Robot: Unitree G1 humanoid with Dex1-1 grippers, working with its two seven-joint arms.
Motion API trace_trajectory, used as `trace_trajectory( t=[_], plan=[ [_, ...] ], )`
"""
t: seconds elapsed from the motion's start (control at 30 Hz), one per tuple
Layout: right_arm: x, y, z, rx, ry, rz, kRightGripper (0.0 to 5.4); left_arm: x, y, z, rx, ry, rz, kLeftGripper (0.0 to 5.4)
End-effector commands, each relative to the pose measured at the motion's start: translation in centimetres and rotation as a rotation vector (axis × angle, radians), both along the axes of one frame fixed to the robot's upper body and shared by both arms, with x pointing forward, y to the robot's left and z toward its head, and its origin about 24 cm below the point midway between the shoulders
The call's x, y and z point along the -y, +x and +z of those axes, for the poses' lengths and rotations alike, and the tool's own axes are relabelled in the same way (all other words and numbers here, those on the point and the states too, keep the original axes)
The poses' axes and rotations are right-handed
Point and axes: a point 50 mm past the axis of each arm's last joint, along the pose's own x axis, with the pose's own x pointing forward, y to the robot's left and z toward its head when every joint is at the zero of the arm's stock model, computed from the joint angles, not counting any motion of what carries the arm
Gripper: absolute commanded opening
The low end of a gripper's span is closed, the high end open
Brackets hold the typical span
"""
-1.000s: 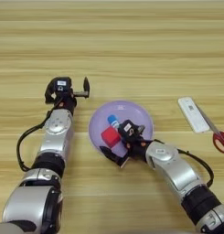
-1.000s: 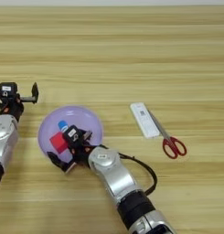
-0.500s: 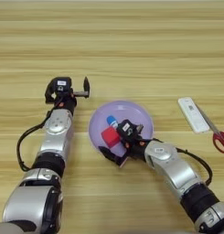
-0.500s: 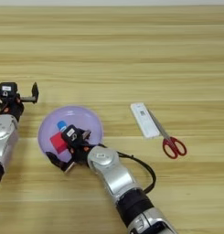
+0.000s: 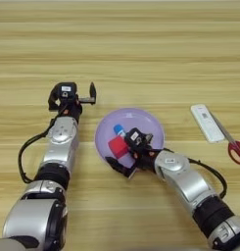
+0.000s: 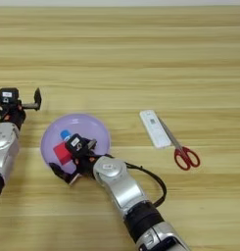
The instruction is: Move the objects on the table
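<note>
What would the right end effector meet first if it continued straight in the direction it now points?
Probably the small red cube in the round lavender plate; the right end effector points left at it, though depth is unclear.

Red cube [image 5: 118,146], blue tube [image 5: 119,130] on lavender plate [image 5: 141,120]

Most of the blue tube [image 5: 119,130] behind the red cube [image 5: 118,146].

Light wooden table [image 5: 141,44] fills the whole view, plank-like grain stripes running side to side, evenly lit. At its right side lies a white remote-like bar [image 6: 154,128], with red-handled scissors [image 6: 182,151] just beside it.
</note>
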Motion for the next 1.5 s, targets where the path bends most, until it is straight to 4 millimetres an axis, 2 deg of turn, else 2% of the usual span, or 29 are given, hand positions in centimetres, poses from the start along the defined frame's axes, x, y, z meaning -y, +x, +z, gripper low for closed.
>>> trace_trajectory(
  t=[0.03, 0.73, 1.5],
  plan=[
    [-0.12, 0.03, -0.16, -0.003, -0.015, 0.01, 4.65, 0.33, 0.4, 0.53, 0.008, 0.008, -0.012, 5.4],
    [-0.07, 0.13, -0.25, 0.0, -0.019, 0.004, 2.32, 0.35, 0.39, 0.6, 0.011, 0.007, -0.013, 5.4],
    [0.41, 0.39, 0.19, 0.034, -0.008, -0.015, 2.25, 0.53, 0.39, 0.62, 0.012, 0.006, -0.014, 5.4]
  ],
)
